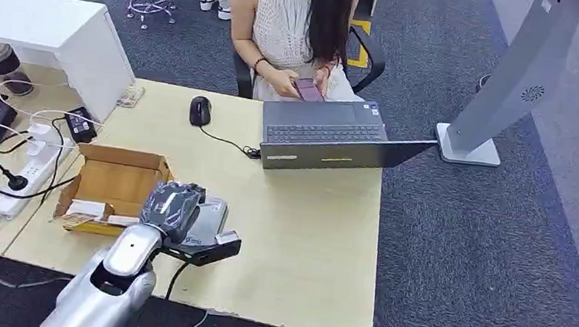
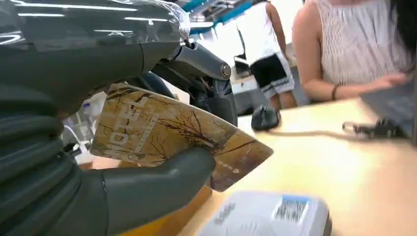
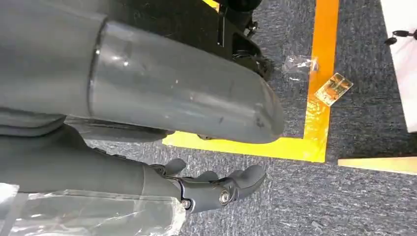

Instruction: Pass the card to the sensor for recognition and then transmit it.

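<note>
The thin brown card printed with bare tree branches and pale lettering point(image 2: 177, 135) sits pinched in the left hand point(image 1: 172, 206), the thick grey thumb point(image 2: 162, 184) pressing on its face while the darker fingers point(image 2: 216, 93) close behind it, so most of the card juts out past the thumb, tilted over the bench. Just beneath it lies the flat light-grey sensor box with a blue-and-white label point(image 2: 268, 214), apart from the card's lower corner. In the head view the left hand hovers above that box at the near side of the pale wooden bench point(image 1: 303, 230), the silver left arm point(image 1: 107, 282) reaching up from the bench's front edge, with an open brown cardboard box point(image 1: 114, 182) just beside the hand. Farther across the bench stand a black computer mouse point(image 1: 200, 110) and an open dark-grey laptop point(image 1: 326, 132), behind which a person in a white sleeveless top point(image 1: 284, 25) sits holding a phone. The right hand point(image 3: 216, 189) hangs over blue-grey carpet point(image 3: 364, 196) marked with yellow tape point(image 3: 314, 118), its fingers loosely curled and apart, holding nothing.
</note>
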`<state>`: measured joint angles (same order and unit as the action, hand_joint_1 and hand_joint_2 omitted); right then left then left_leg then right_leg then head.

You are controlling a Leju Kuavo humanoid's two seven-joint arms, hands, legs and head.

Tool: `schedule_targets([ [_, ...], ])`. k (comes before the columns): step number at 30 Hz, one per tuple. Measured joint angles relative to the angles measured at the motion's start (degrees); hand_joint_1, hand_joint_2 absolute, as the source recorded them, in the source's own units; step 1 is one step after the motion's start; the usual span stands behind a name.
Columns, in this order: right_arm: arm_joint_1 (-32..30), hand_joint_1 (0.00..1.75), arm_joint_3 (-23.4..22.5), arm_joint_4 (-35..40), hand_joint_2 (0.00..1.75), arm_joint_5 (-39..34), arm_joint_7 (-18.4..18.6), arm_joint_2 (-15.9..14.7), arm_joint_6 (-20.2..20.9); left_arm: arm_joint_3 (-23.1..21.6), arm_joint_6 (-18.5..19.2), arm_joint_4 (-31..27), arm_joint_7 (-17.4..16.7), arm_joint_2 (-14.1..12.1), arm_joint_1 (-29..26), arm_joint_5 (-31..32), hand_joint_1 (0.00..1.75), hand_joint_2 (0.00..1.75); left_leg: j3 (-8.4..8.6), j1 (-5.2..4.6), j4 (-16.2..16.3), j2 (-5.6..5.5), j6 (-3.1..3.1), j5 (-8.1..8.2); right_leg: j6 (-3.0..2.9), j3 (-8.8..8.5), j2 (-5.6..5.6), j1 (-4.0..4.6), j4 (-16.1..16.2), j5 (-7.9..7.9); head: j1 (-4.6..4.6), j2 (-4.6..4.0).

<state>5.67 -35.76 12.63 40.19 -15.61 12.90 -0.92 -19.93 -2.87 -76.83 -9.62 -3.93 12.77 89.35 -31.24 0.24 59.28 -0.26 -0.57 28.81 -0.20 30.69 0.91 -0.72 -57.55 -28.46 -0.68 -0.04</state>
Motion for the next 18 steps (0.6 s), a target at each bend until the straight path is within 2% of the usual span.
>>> schedule_targets([
  [8,0.0,0.0,0.0,0.0,0.0,0.2,0.7,0.0,0.0,0.0,3.2,3.8,-0.9,0.1,0.5,-0.1,1.75,1.75,0.0,-0.01,0.0,-0.03,-0.01,0.0,0.01,-0.02,-0.02,-0.01,0.0,0.0,0.0,0.0],
  [11,0.0,0.0,0.0,0.0,0.0,0.3,0.8,0.0,0.0,0.0,4.2,4.7,-2.3,0.1,1.1,0.2,1.75,1.75,0.01,-0.02,0.0,-0.04,-0.01,-0.01,0.01,-0.03,-0.03,-0.02,0.0,0.02,0.02,0.0],
  [18,0.0,0.0,0.0,0.0,0.0,0.3,0.9,0.0,0.0,0.0,4.3,5.9,-2.6,0.3,1.6,0.5,1.75,1.75,0.02,-0.02,0.0,-0.04,0.02,-0.08,-0.02,-0.04,-0.04,-0.01,0.0,0.05,0.02,0.0],
])
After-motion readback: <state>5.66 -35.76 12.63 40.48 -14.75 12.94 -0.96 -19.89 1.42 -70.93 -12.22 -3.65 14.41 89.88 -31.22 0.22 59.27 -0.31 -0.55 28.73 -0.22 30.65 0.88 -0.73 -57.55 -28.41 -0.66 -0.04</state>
